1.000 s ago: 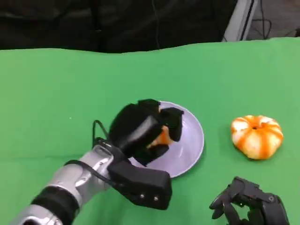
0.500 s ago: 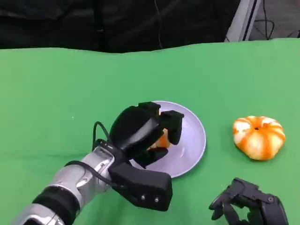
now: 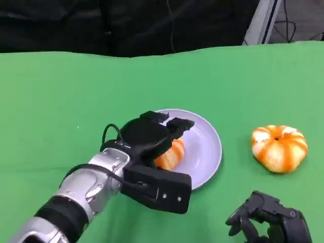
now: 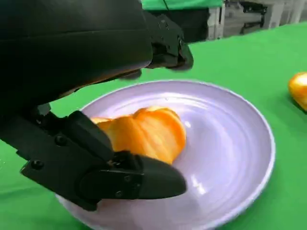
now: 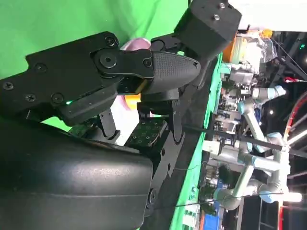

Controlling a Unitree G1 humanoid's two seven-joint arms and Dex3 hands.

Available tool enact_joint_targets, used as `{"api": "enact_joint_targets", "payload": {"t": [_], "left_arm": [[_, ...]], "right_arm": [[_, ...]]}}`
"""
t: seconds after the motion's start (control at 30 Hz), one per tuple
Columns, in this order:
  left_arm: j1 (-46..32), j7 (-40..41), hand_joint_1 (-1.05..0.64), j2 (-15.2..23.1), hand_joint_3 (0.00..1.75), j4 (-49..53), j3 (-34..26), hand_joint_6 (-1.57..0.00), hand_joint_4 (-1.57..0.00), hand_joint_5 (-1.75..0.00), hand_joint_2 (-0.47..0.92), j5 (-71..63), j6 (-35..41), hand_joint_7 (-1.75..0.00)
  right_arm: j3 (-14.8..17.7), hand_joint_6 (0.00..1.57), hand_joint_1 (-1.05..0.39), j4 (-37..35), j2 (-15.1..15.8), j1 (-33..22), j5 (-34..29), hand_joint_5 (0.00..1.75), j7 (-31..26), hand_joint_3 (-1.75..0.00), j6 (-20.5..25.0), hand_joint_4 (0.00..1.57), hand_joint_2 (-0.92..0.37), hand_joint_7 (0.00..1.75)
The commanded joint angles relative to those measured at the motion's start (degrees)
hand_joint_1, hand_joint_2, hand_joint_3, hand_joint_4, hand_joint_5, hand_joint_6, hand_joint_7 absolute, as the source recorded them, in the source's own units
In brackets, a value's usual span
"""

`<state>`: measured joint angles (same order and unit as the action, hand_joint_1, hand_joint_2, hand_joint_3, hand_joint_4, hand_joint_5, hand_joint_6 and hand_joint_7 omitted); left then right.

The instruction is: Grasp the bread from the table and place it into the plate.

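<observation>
L hand [image 3: 152,139] fingers opened since prior | bread [image 3: 169,154] on plate [image 3: 207,147], beneath hand

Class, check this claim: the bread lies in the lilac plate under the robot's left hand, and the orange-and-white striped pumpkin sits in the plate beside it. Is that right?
One error: the pumpkin sits on the green table, apart from the plate, as the head view shows. The bread does lie in the plate under the left hand.
</observation>
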<state>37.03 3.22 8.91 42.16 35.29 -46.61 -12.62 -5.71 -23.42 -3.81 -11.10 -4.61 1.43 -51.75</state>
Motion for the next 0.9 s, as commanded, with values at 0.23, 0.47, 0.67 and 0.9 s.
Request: {"api": "enact_joint_targets", "payload": {"t": [0.23, 0.47, 0.67, 0.9], "left_arm": [[-2.27, -2.89, -1.05, 2.56, 0.6, -4.07, -2.54, 0.0, 0.0, 0.0, 0.92, 4.01, -0.9, 0.0], [-7.15, -3.16, -0.69, 5.43, 0.26, -9.46, -11.89, -0.3, -0.39, -0.22, 0.92, 16.86, -12.2, -0.11], [-11.38, -5.53, -0.55, 5.68, 0.22, -14.09, -16.49, -0.48, -0.6, -0.35, 0.92, 23.86, -13.74, -0.17], [-25.65, -14.78, -0.26, 6.44, 0.15, -29.58, -25.78, -0.91, -0.73, -1.04, 0.92, 43.43, -13.15, -0.23]], "right_arm": [[0.38, 0.93, -0.68, 0.23, 0.64, -0.27, -0.28, 1.47, -0.56, -0.52, -0.45, 0.88, -0.86, 1.16], [0.33, 0.93, -0.67, 0.1, 0.7, -0.16, -0.07, 1.48, -0.41, -0.52, -0.58, 0.87, -0.86, 1.16], [0.19, 0.93, -0.67, 0.6, 0.58, -0.44, -0.04, 1.48, -0.43, -0.53, -0.12, 0.87, -0.85, 1.16], [-0.12, 0.93, -0.69, 1.31, 0.37, -1.17, -0.18, 1.48, -0.48, -0.55, -0.06, 0.87, -0.85, 1.16]]}}
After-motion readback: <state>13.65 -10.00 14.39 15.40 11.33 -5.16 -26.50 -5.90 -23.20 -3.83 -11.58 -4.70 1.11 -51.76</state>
